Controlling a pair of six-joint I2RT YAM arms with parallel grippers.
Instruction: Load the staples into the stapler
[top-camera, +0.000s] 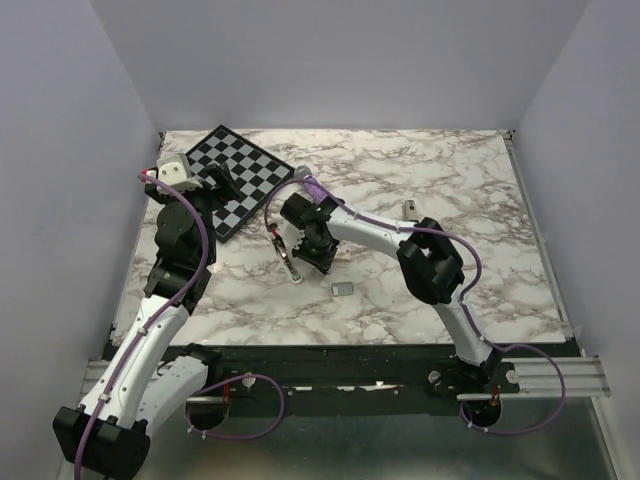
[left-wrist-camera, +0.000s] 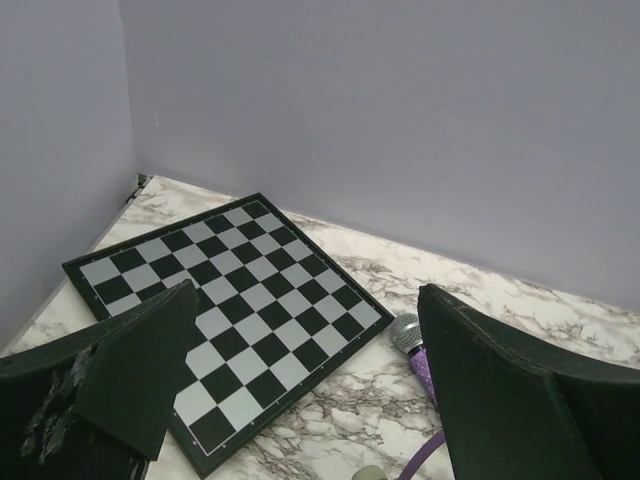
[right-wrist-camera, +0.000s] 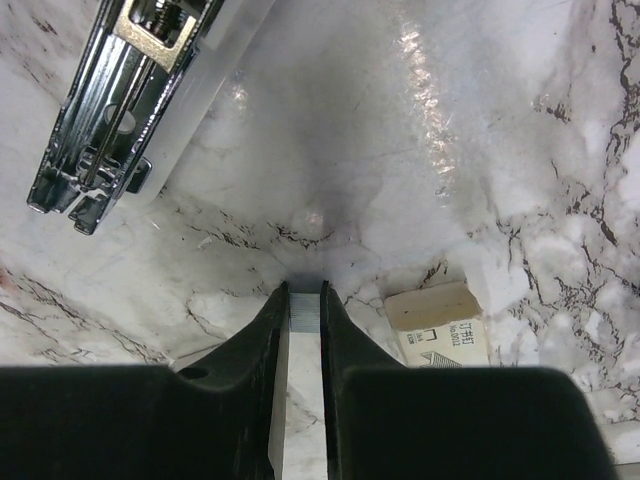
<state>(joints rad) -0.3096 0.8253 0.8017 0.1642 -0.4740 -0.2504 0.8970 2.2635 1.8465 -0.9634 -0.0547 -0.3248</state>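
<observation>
The staples (right-wrist-camera: 304, 309), a small silver-grey ribbed block, sit between the tips of my right gripper (right-wrist-camera: 304, 300), and both black fingers press against its sides just above the marble table. The stapler (right-wrist-camera: 112, 95) lies swung open up and to the left of the jaws, its chrome channel bare. From above, the right gripper (top-camera: 316, 256) points down just right of the stapler (top-camera: 286, 258). My left gripper (left-wrist-camera: 308, 385) is held wide open with nothing in it, above the near corner of a chessboard; it is also in the top view (top-camera: 213, 183).
A small cream box (right-wrist-camera: 436, 322) lies just right of the right fingers, seen from above as a small flat thing (top-camera: 342, 289). A chessboard (top-camera: 238, 177) fills the back left. A purple microphone (left-wrist-camera: 408, 338) lies beside it. Another small object (top-camera: 410, 208) stands behind the right arm.
</observation>
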